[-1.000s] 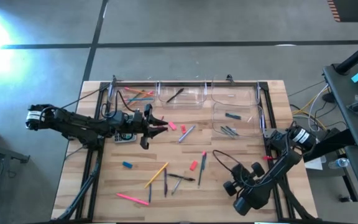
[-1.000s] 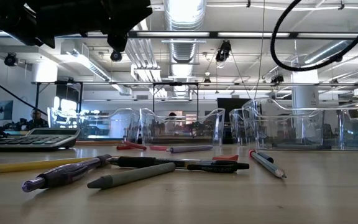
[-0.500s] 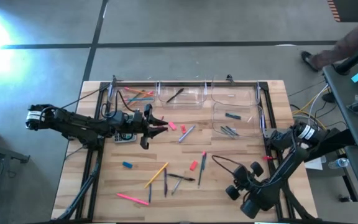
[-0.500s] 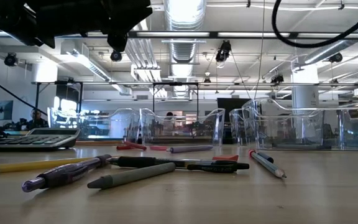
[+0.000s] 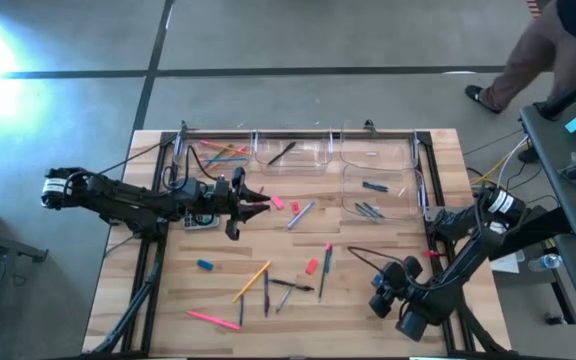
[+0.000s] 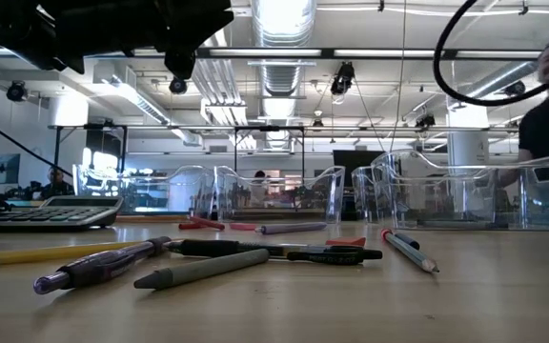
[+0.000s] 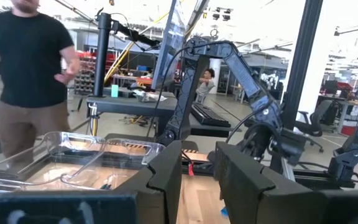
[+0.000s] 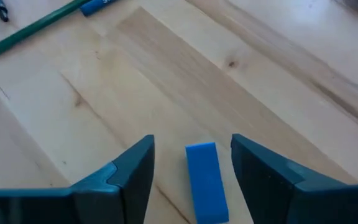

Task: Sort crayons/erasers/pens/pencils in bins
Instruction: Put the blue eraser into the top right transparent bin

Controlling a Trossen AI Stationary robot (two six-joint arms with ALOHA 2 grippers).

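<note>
- Roughly partway, by my reading: the bins [image 5: 376,152] along the table's far edge already hold some sorted stock. You can see bright pencils [image 5: 220,153] in the left one, a dark pen in the next, and more pens [image 5: 370,209] in the tray on the right side.
- Still loose on the wooden table [image 5: 228,340]: a blue eraser [image 5: 204,265], pink erasers [image 5: 311,266], an orange pencil [image 5: 251,282], a pink pencil [image 5: 208,318] and several dark pens [image 5: 293,286] in the middle. Plenty left for you to sort.
- Current item: a blue eraser block [image 8: 206,181], lying flat on the wood.
- Right gripper [image 8: 191,177] sits low over that block near the table's front right. Its fingers are spread apart, one on each side, with a gap showing on both sides, so nothing is gripped. The block lies between them, slightly askew to the finger line.
- Left gripper [image 5: 255,201] hovers over the left-centre of the table, close to the grey calculator [image 5: 201,222]. A red tip shows at its fingertips from above, but I cannot tell whether it is pinched there or lies on the table beneath.
- A person [image 5: 538,60] walks past beyond the table's far right corner; keep clear.
</note>
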